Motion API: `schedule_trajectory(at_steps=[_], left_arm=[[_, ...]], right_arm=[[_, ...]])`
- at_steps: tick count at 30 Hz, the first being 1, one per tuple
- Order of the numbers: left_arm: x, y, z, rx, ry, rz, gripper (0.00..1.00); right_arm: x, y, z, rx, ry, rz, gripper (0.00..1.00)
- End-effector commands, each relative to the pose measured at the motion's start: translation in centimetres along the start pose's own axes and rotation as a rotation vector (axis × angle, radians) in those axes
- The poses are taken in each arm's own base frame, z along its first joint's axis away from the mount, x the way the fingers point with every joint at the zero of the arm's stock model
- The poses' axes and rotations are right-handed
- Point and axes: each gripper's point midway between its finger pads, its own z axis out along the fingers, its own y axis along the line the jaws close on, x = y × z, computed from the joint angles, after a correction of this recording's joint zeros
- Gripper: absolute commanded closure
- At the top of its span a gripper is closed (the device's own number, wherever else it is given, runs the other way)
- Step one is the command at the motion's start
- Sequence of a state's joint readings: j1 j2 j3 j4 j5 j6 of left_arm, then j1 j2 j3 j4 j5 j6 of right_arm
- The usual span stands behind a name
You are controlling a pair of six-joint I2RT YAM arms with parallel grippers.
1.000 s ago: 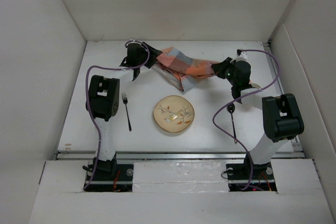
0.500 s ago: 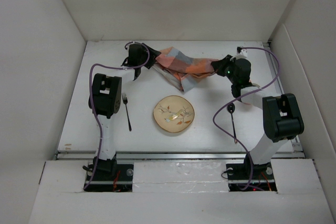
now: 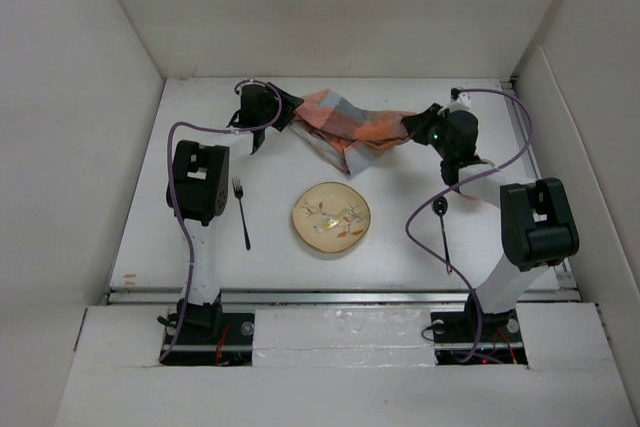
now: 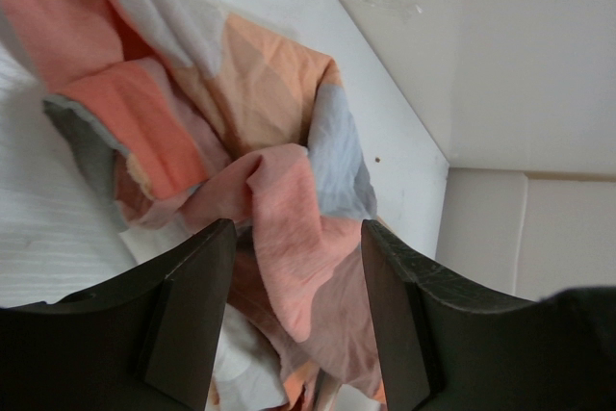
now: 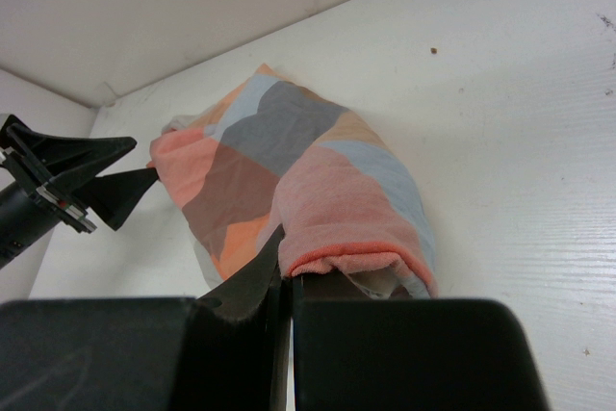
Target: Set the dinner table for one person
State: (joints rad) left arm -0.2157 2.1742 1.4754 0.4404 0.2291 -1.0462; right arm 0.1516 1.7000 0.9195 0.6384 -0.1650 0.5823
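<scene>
left gripper (image 3: pixel 288 115), seen from above, sits at the 9 o'clock end of the checked cloth (image 3: pixel 345 127), and the right gripper (image 3: pixel 410 129) at its 3 o'clock end. the white surface (image 3: pixel 400 247) spreads under both arms and carries the cloth at 12 o'clock of a plate (image 3: pixel 331 217).

left wrist: the jaws stand apart astride a cloth fold (image 4: pixel 279 199); i cannot tell whether they pinch it.

right wrist: the right gripper (image 5: pixel 287 271) is clenched on the cloth's hem.

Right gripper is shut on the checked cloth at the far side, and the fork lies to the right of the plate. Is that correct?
Not quite. The fork lies to the left of the plate; the spoon is what lies on its right, as the top view shows. The rest stands: the right gripper is shut on the checked cloth at the far side.
</scene>
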Motion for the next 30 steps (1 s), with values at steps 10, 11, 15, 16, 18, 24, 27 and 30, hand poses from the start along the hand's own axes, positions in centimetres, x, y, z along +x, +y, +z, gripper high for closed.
schedule_trajectory(at_steps=[10, 11, 15, 16, 18, 24, 27, 30], left_arm=[[-0.3, -4.8, 1.5, 0.146, 0.016, -0.045, 0.57], [-0.3, -4.8, 1.5, 0.148, 0.016, -0.048, 0.57], [-0.3, -3.5, 1.3, 0.1, -0.003, -0.031, 0.59], [-0.5, -3.3, 1.3, 0.086, -0.015, -0.027, 0.59], [-0.5, -3.1, 1.5, 0.079, -0.014, -0.024, 0.56], [-0.8, -2.7, 2.6, 0.064, -0.023, -0.026, 0.55], [-1.2, -3.3, 2.7, 0.073, -0.036, -0.015, 0.58], [-1.6, -3.2, 2.8, 0.064, -0.051, -0.007, 0.79]], right_arm=[[-3.2, 2.7, 0.3, -0.073, -0.085, -0.025, 1.0], [-3.4, 2.8, 0.2, -0.074, -0.086, -0.025, 1.0], [-3.9, 3.1, 0.2, -0.075, -0.096, -0.028, 1.0], [-3.9, 3.1, 0.2, -0.074, -0.095, -0.031, 1.0], [-3.9, 3.1, 0.2, -0.077, -0.093, -0.029, 1.0], [-4.5, 3.7, 0.0, -0.088, -0.102, -0.029, 1.0], [-5.2, 4.2, 0.0, -0.097, -0.111, -0.033, 1.0], [-6.1, 5.0, 0.2, -0.111, -0.119, -0.039, 1.0]])
